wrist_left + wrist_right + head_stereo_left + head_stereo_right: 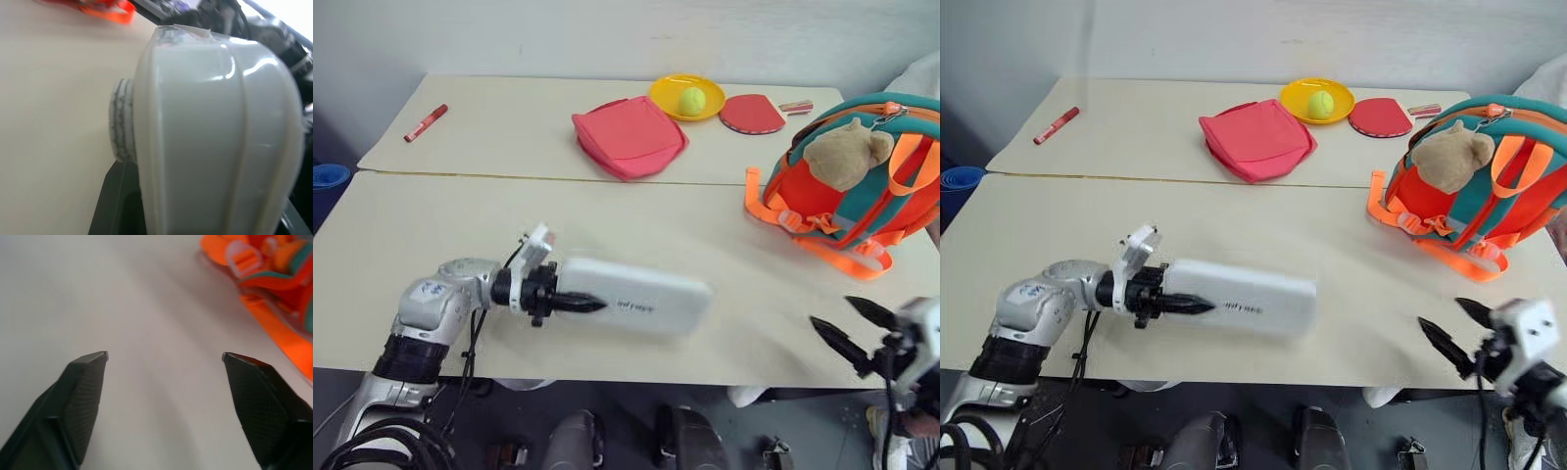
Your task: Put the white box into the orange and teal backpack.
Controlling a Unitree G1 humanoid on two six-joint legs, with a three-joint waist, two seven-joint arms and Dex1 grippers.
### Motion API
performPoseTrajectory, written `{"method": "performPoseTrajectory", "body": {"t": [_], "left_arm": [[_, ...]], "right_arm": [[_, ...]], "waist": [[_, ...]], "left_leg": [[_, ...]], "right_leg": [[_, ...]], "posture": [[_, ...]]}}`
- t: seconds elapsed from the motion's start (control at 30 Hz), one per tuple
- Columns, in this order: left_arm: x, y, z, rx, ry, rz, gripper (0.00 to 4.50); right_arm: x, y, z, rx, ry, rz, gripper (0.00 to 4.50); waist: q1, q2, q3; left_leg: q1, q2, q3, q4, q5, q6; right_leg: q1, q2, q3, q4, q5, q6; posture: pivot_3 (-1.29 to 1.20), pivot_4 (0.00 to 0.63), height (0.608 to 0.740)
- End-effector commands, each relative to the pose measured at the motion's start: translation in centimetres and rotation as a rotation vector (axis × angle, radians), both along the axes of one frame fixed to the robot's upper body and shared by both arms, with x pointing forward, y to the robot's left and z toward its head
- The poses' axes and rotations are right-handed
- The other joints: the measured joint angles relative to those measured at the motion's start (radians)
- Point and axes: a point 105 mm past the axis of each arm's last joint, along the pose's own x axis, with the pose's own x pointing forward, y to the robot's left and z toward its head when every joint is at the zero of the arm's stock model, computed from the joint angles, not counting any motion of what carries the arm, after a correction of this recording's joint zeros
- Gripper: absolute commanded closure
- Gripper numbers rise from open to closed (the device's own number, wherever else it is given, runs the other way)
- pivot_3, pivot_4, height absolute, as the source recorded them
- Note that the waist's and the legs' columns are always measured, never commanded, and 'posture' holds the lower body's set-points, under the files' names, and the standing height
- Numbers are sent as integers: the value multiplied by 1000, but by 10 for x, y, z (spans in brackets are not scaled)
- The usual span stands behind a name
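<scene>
Nearest me, my right gripper [847, 328] hangs over the front right edge of the table [431, 225], its two black fingers [80, 396] spread wide with nothing between them. To its left, my left gripper [582, 304] pinches one end of the white box [641, 299], which sticks out level toward my right above the tabletop. The box carries a short line of small dark lettering on top, too small for me to read.

Farther back on my right sits the orange and teal backpack [862, 186], well apart from the box, a tan plush toy [847, 152] on its front. Beyond the table seam lie a pink pouch [628, 135], a yellow dish [685, 96] holding a yellow-green ball [692, 99], a red paddle [754, 114], and a red marker [426, 122] far left.
</scene>
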Motion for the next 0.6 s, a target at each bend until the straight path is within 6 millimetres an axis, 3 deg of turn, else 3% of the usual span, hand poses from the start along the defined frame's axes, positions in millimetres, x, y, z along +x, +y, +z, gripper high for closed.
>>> {"method": "performPoseTrajectory", "body": {"t": [0.03,0.1,0.3,0.43,0.6], "left_arm": [[-2,-1,16,-56,-172,-59,3242],[-5,-3,16,-66,-194,-73,3242],[-16,-11,14,-44,-183,-79,3242],[-24,-2,12,-4,-139,-66,3242],[-28,8,20,-26,-135,16,3242]], "right_arm": [[12,-23,32,-29,-163,-56,20],[25,-25,39,-45,-180,-22,20],[92,-28,60,-106,-202,78,20],[133,-8,65,-93,-230,174,956],[147,37,62,-27,-229,367,2583]], "waist": [[-5,0,0],[-14,1,0],[-29,1,1],[-32,3,1],[-37,3,2]], "left_leg": [[0,0,1,0,0,1],[1,-1,2,0,-1,2],[0,0,2,0,3,7],[0,0,3,1,4,7],[0,1,2,2,4,7]], "right_leg": [[0,-1,1,0,1,1],[0,-1,2,0,3,2],[0,-1,2,0,3,2],[-1,0,2,0,2,1],[0,0,2,2,2,2]], "posture": [[0,150,740],[0,150,740],[0,150,740],[0,150,740],[0,150,740]]}}
